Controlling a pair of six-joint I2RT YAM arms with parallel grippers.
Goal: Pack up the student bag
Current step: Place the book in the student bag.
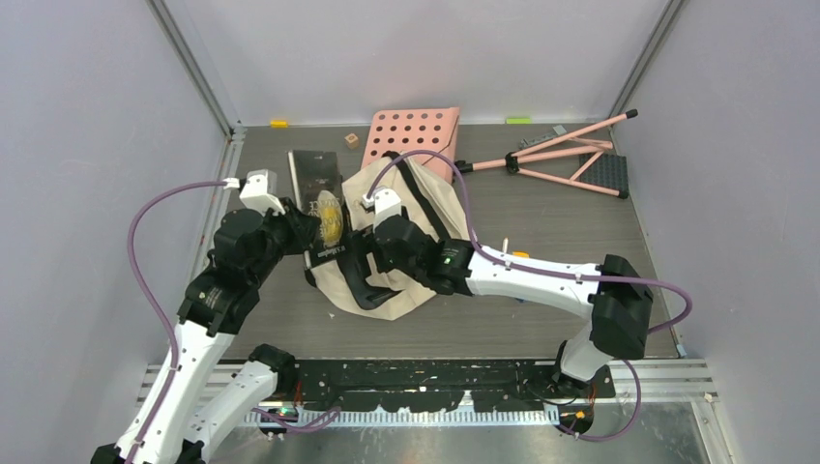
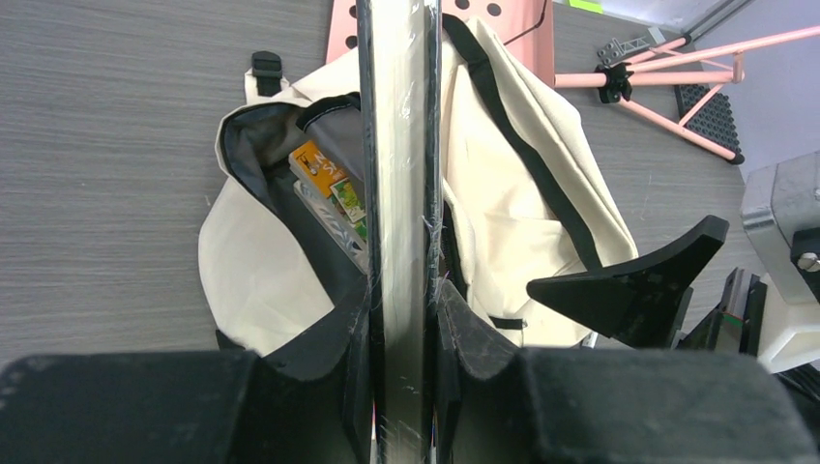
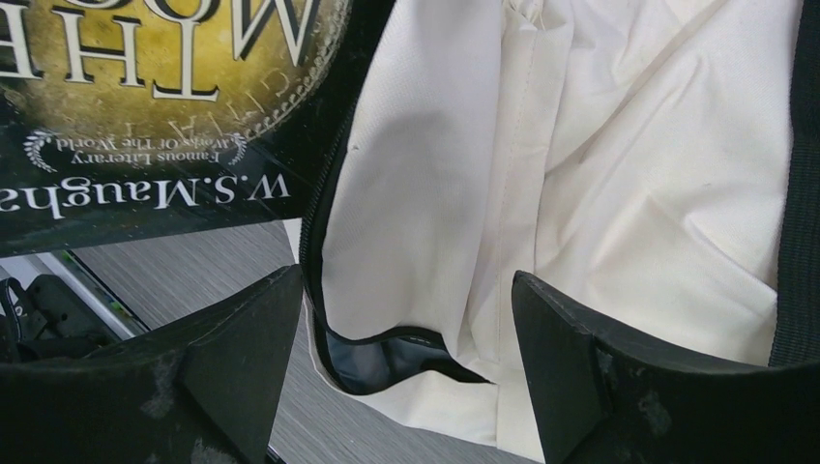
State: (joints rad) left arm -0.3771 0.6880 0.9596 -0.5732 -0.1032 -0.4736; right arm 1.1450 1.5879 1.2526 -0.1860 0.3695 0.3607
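The student bag (image 1: 411,227) lies in the middle of the table, cream with black straps, its mouth open to the left and showing the grey lining (image 2: 280,145). A colourful orange and green box (image 2: 329,179) sits inside. My left gripper (image 2: 401,309) is shut on the end of a black book with a gold disc on its cover (image 1: 330,217). It holds the book on edge just above the open mouth. My right gripper (image 3: 406,319) is open, its fingers either side of the bag's black-trimmed rim (image 3: 406,338) without pinching it. The book's cover (image 3: 145,106) shows beside it.
A pink perforated board (image 1: 416,135) lies behind the bag. A pink folding stand (image 1: 571,159) lies at the back right. A small wooden cube (image 1: 351,139), a yellow piece (image 1: 279,124) and a green piece (image 1: 518,120) sit near the back wall.
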